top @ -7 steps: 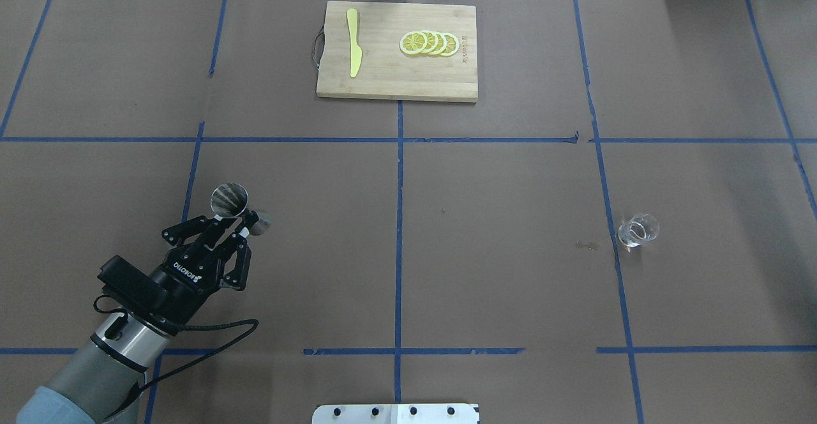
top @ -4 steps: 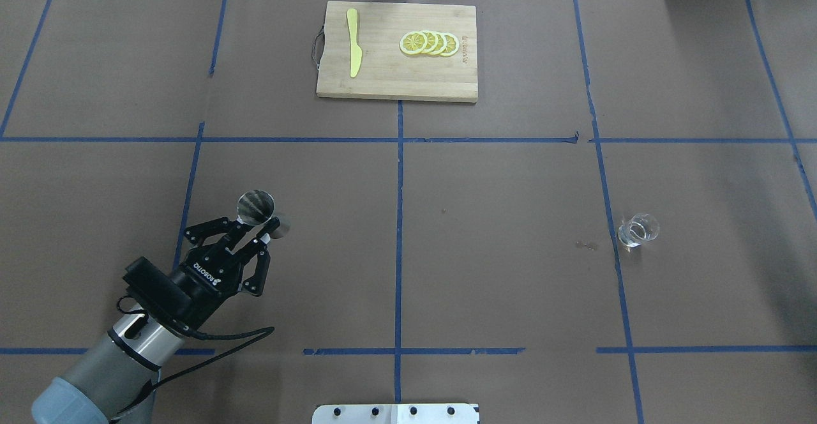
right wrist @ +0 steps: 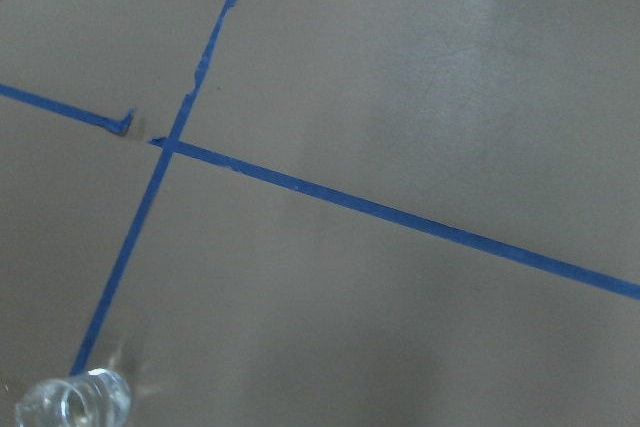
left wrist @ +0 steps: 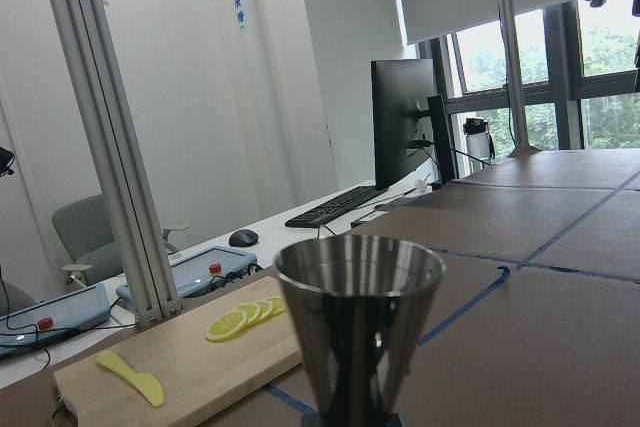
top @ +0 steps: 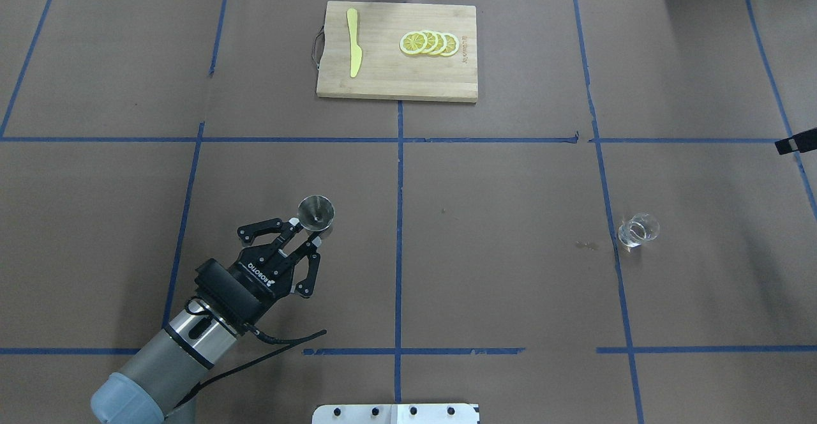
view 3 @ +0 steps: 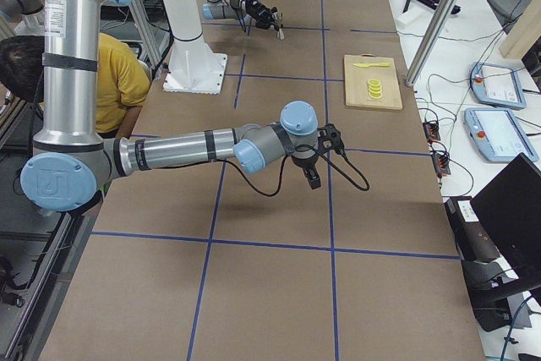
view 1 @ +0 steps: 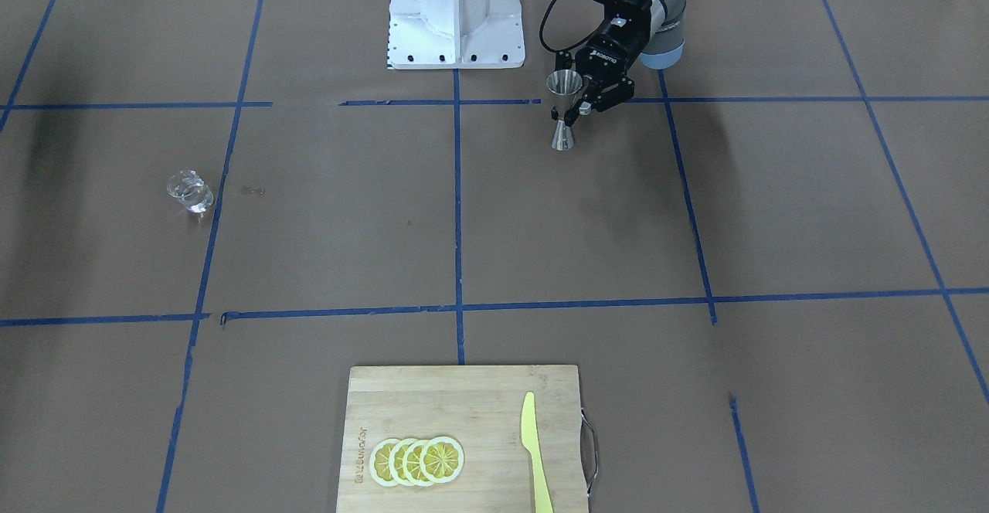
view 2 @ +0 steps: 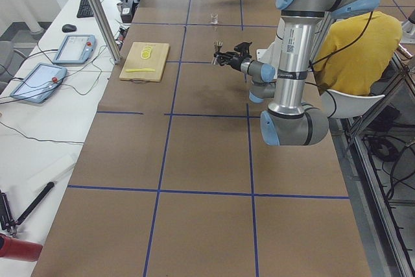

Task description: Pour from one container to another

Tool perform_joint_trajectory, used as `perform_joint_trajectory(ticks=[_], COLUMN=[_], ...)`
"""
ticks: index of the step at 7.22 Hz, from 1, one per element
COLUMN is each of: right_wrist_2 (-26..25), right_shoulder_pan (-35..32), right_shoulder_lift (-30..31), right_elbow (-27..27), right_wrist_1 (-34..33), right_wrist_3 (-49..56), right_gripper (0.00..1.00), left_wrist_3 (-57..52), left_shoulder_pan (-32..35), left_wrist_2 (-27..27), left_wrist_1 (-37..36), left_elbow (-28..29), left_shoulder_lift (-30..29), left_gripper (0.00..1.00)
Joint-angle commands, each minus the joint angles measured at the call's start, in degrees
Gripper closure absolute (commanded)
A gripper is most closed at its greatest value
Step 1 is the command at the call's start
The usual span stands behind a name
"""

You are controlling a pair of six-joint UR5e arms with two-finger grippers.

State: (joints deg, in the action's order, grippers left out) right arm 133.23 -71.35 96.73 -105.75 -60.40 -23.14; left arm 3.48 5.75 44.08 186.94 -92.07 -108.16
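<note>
The steel jigger (top: 316,212) stands upright in my left gripper (top: 305,233), which is shut on its narrow waist, left of the table's middle line. Seen from across the table, the jigger (view 1: 565,108) hangs in front of the robot's base. Its upper cone (left wrist: 360,312) shows at the bottom middle of the left wrist view. The clear glass cup (top: 638,230) stands alone on the right half, beside a blue tape line; the same cup (right wrist: 72,402) shows at the bottom left of the right wrist view. My right gripper (view 3: 313,177) hovers over the table's right end; it is open.
A wooden cutting board (top: 396,79) with lemon slices (top: 429,43) and a yellow knife (top: 353,42) lies at the far middle edge. The white robot base (view 1: 454,15) is at the near edge. Small wet marks (top: 587,244) lie left of the cup.
My left arm has carried the jigger to the right, toward the table's middle. A black tip of the right gripper has come in at the overhead view's right edge.
</note>
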Motion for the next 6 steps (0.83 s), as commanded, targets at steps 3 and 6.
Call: perform_joint_trajectory(ticks=[3,6], right_wrist_2=[-27.27,-55.71], right_shoulder_pan=[27.00,45.63], right_shoulder_lift=[3.99,6.80], right_elbow=[-11.82,-14.13], right_wrist_1=[10.48,10.39], right_wrist_3=[-36.84,-45.50], right_gripper=[0.00,0.05], left_wrist_3=[0.22,-0.05], left_shoulder_pan=[0.22,1.88], left_wrist_2=[0.13,3.02], left_wrist_1=[-0.61,-2.09], left_elbow=[0.05,1.18], left_shoulder_lift=[-1.53,-2.14], left_gripper=[1.00,1.00])
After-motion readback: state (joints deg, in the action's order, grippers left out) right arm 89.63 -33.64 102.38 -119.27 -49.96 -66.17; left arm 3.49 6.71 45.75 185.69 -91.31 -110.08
